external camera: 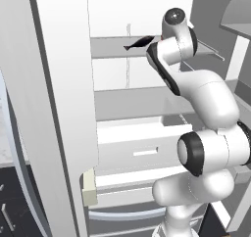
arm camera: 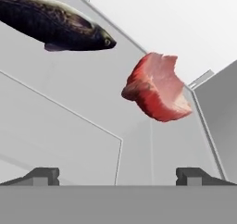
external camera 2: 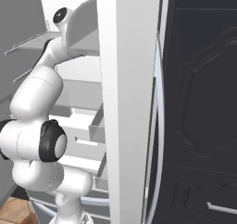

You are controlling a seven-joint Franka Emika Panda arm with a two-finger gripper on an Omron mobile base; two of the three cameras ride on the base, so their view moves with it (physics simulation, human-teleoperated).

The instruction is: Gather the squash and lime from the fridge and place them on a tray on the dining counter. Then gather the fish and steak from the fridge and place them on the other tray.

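Pink-red, with a paler edge, the steak (arm camera: 157, 88) lies on a grey fridge shelf (arm camera: 69, 126) and sits in the upper right of the hand view. Beside it on the same shelf, apart from it, lies the fish (arm camera: 55, 26), dark and speckled in this view, its head turned toward the meat. Neither is touched. The end effector (arm camera: 118, 176) hangs short of both, its two dark fingertips (arm camera: 44, 174) spread wide with bare shelf between them and nothing gripped.

From the left base view the fish (external camera: 138, 43) shows as a slim dark shape on the upper shelf (external camera: 117, 46), just beside the arm's wrist; the steak is hidden there behind the arm. The white arm (external camera: 206, 104) reaches up and into the open fridge (external camera: 127, 104), whose pale interior holds further shelves and white drawers (external camera: 139, 150) lower down. The fridge's open door (external camera: 54, 108) stands on edge at the left of that view.

In the right base view the other open door (external camera 2: 129, 102) rises edge-on beside the arm (external camera 2: 37, 126), with dark panelled cabinetry (external camera 2: 203, 102) to its right.
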